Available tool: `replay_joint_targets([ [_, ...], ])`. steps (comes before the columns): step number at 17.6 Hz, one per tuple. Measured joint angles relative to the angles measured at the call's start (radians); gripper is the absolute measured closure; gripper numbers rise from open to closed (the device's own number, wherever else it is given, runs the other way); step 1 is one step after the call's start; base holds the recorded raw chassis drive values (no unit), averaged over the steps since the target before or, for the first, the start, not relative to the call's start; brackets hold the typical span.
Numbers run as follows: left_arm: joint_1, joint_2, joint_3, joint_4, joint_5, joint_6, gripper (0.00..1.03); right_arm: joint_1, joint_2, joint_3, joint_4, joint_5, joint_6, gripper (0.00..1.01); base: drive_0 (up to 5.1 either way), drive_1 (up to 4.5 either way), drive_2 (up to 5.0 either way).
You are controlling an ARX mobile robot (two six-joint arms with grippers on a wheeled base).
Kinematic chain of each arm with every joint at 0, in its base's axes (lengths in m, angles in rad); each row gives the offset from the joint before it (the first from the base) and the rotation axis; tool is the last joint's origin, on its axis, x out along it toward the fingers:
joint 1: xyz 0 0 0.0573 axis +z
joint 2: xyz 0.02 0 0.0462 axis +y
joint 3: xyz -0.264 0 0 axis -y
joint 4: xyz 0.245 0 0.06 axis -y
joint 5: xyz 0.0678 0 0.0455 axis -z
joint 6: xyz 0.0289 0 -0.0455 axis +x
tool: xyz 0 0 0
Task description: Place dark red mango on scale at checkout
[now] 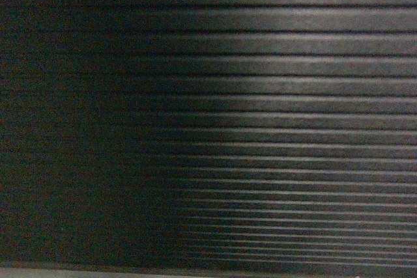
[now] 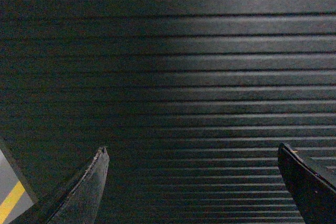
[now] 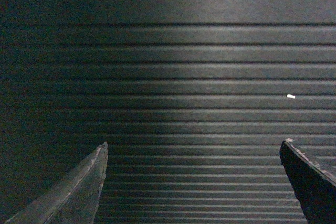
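The checkout's dark ribbed front panel fills the head view, and it also fills the left wrist view and the right wrist view. My left gripper faces that panel, open, with nothing between its fingers. My right gripper is likewise open and empty in front of the slats. The dark red mango and the scale are out of view. Neither gripper shows in the head view.
A strip of grey floor with a yellow line shows at the lower left of the left wrist view, past the panel's edge. A pale band of floor runs under the panel. A small white speck sits on one slat.
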Motion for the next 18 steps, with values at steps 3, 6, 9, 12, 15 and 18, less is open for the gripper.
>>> replay_joint_targets([
  [3,0.0,0.0,0.0,0.0,0.0,0.0,0.05,0.0,0.0,0.0,0.0,-0.001,-0.001,0.03,0.0,0.0,0.0],
  [6,0.0,0.0,0.0,-0.004,-0.001,0.0,0.05,0.0,0.0,0.0,-0.003,-0.001,0.0,0.03,0.0,0.0,0.0],
  [9,0.0,0.0,0.0,-0.002,-0.001,0.0,0.05,0.0,0.0,0.0,-0.003,0.0,0.0,0.03,0.0,0.0,0.0],
  [12,0.0,0.0,0.0,-0.003,0.0,0.0,0.05,0.0,0.0,0.0,-0.002,0.0,0.0,0.03,0.0,0.0,0.0],
  [15,0.0,0.0,0.0,-0.003,-0.001,0.0,0.05,0.0,0.0,0.0,-0.002,0.0,0.0,0.03,0.0,0.0,0.0],
  [18,0.0,0.0,0.0,-0.003,0.0,0.0,0.05,0.0,0.0,0.0,-0.002,0.0,0.0,0.03,0.0,0.0,0.0],
])
